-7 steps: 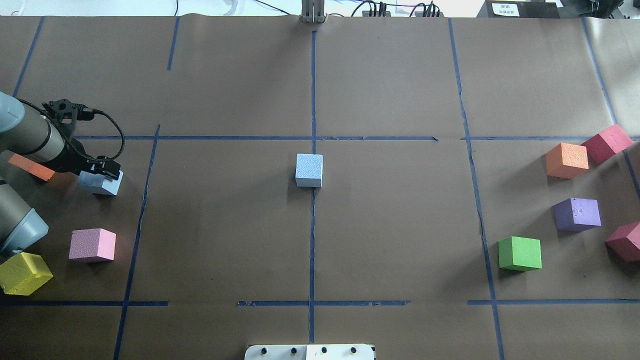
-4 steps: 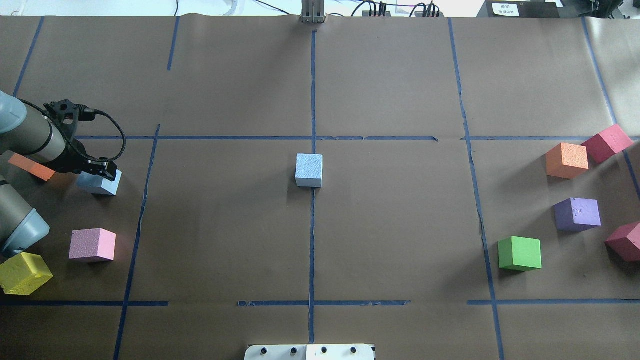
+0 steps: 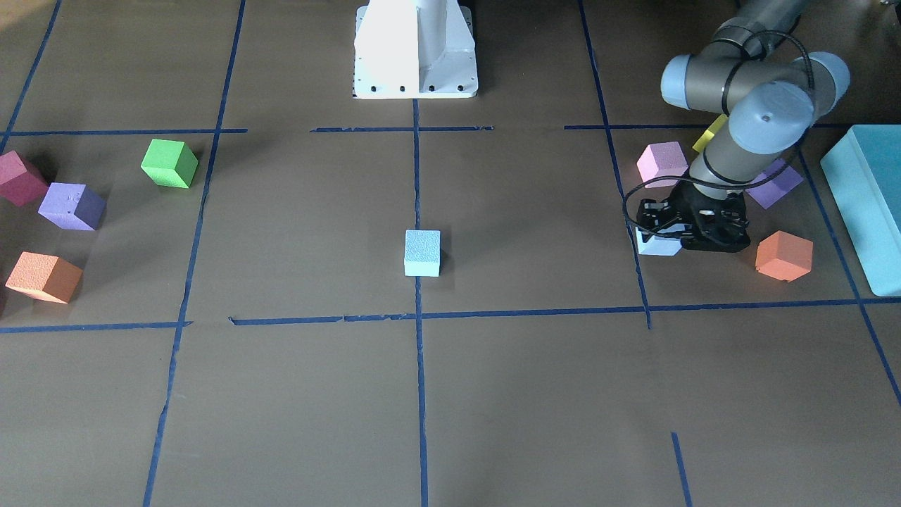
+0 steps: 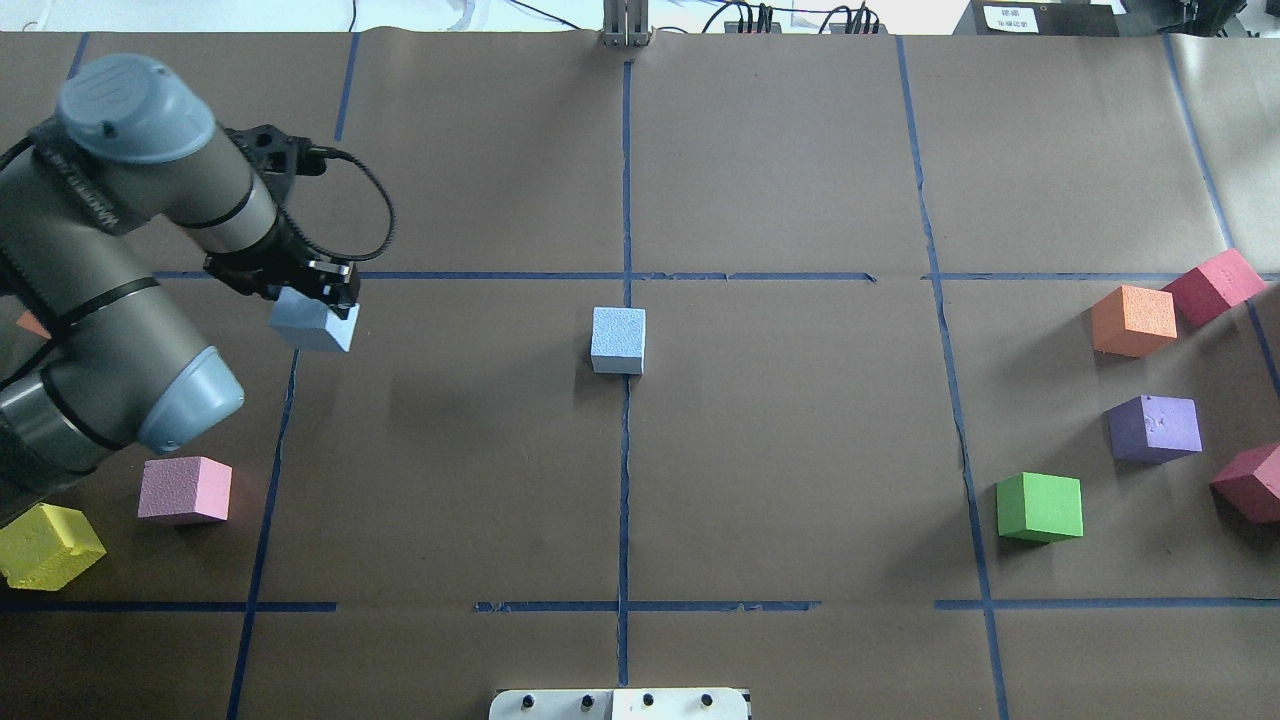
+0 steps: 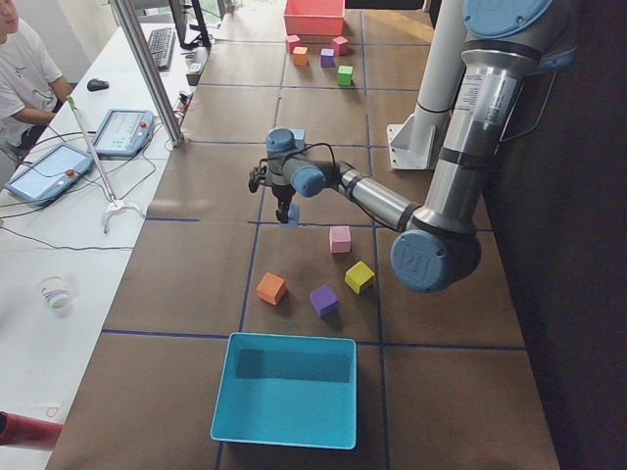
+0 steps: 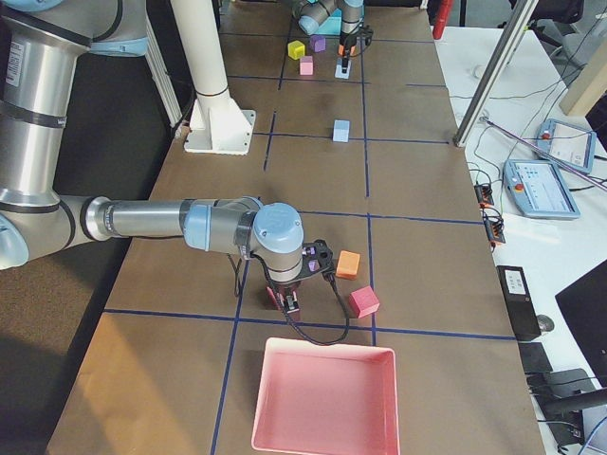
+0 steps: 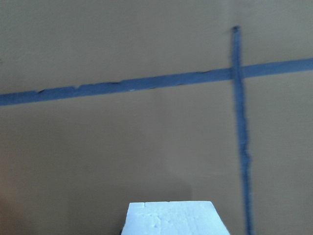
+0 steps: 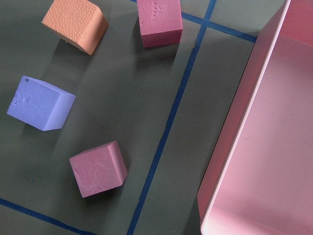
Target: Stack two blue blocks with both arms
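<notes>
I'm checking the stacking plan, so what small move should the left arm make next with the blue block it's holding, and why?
Probably carry it sideways toward the middle, kept raised. The left gripper is shut on the held blue block, which looks lifted, while the other blue block sits alone well to its side, nothing on top.

Table: brown paper cover (image 4: 800,450) crossed by blue tape lines (image 4: 624,480)
Furniture: white desk (image 5: 59,225) along the table's long edge; carries two tablets (image 5: 122,132), a keyboard (image 5: 160,44), a mouse (image 5: 96,85), a paper cup (image 5: 56,291)
Frame: aluminium post (image 5: 149,69) at the desk's edge
Light: even; shadows soft
</notes>
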`<state>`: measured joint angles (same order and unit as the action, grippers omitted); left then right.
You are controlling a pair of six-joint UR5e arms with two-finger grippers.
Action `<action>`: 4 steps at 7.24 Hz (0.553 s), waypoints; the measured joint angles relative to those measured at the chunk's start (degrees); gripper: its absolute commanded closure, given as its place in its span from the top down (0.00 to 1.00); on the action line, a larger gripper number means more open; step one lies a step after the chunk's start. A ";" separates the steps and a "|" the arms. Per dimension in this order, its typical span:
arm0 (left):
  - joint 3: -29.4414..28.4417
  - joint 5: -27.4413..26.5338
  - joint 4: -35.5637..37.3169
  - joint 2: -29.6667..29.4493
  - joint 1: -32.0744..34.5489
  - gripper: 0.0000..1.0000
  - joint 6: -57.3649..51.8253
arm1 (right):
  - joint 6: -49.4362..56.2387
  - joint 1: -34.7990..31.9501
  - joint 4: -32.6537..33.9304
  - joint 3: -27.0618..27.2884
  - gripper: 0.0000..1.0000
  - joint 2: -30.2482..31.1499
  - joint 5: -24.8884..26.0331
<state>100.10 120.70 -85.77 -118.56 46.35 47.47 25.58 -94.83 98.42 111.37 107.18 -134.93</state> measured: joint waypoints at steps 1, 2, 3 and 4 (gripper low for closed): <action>-1.47 -0.19 3.85 -6.73 -1.63 0.11 2.72 | 0.00 0.00 0.01 -0.01 1.00 0.02 -0.04; -4.41 -0.97 5.19 -12.62 -3.81 0.12 6.28 | -0.02 0.00 0.01 -0.01 1.00 0.06 -0.06; -7.92 -3.10 5.38 -17.79 -6.99 0.12 10.24 | -0.08 0.00 0.01 -0.01 1.00 0.08 -0.06; -11.12 -5.40 5.17 -21.60 -9.48 0.13 12.68 | -0.14 0.00 0.01 -0.01 1.00 0.07 -0.07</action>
<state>88.98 115.30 -80.60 -140.16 36.87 60.14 25.44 -94.83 98.44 111.36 107.25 -135.00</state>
